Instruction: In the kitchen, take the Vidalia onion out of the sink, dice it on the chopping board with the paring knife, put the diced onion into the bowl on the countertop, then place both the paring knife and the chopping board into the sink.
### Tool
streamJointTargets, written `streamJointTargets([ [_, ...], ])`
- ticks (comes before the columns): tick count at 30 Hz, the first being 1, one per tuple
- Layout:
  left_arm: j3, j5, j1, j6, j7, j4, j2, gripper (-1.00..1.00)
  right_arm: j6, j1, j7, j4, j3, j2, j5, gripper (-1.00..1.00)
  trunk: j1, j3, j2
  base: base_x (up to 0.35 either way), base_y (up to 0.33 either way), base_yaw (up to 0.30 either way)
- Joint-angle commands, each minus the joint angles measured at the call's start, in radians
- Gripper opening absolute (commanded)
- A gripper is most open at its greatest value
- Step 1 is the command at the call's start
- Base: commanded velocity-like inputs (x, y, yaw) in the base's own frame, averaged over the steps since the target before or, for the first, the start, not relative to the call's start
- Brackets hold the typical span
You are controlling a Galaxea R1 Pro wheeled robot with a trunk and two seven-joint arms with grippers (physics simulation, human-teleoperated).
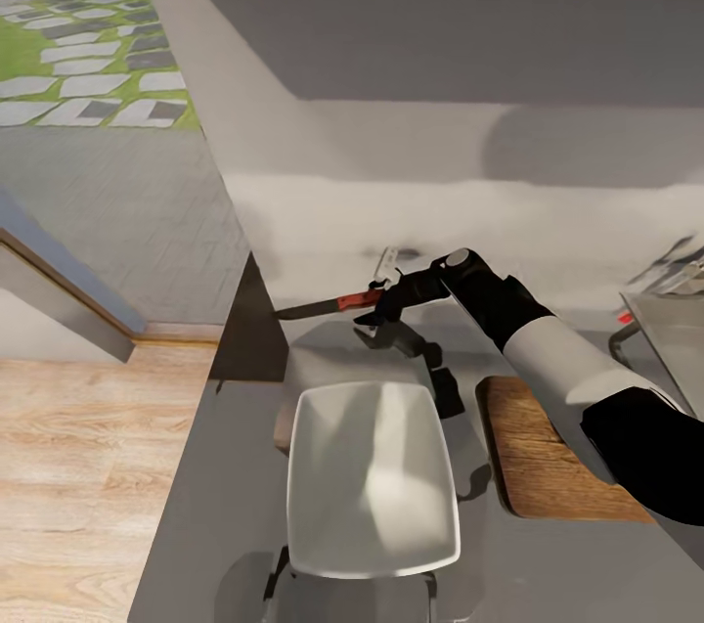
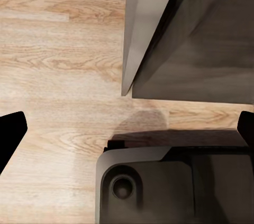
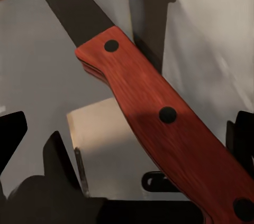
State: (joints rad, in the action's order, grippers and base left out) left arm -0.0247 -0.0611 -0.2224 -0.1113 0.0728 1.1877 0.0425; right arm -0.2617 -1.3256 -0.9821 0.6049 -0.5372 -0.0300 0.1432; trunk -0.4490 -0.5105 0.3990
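My right gripper [image 1: 376, 302] hangs above the grey countertop [image 1: 225, 506], open around the paring knife [image 1: 323, 307]. Its dark blade points left, beyond the white bowl [image 1: 372, 476]. Seen close up in the right wrist view, the knife's reddish-brown handle [image 3: 166, 113] has dark rivets. The dark wooden chopping board [image 1: 548, 467] lies right of the bowl, partly under my right arm. At the right edge are the steel sink [image 1: 675, 339] and its tap [image 1: 675, 261]. The Vidalia onion is out of view. My left gripper [image 2: 127, 129] is open over the wooden floor, holding nothing.
The countertop ends at a dark cabinet side [image 1: 249, 330] on the left, with wooden floor [image 1: 88, 467] beyond it. A pale wall [image 1: 440, 193] backs the counter. Under my left gripper is the robot's dark base [image 2: 159, 187] beside a cabinet corner [image 2: 137, 49].
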Motion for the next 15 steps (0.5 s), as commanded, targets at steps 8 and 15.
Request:
streamJointTargets([
  [8, -0.001, -0.006, 0.000, -0.001, 0.007, 0.002, 0.000, 1.00, 0.017, 0.000, 0.000, -0.017, -0.007, 0.001, 0.005, 1.00, -0.001, -0.003, 0.001, 0.000, 0.000, 0.000],
  [15, -0.001, -0.006, 0.000, -0.001, 0.007, 0.001, 0.000, 1.00, 0.026, 0.000, 0.000, -0.017, -0.007, 0.001, 0.005, 1.00, -0.001, -0.003, 0.001, 0.000, 0.000, 0.000],
])
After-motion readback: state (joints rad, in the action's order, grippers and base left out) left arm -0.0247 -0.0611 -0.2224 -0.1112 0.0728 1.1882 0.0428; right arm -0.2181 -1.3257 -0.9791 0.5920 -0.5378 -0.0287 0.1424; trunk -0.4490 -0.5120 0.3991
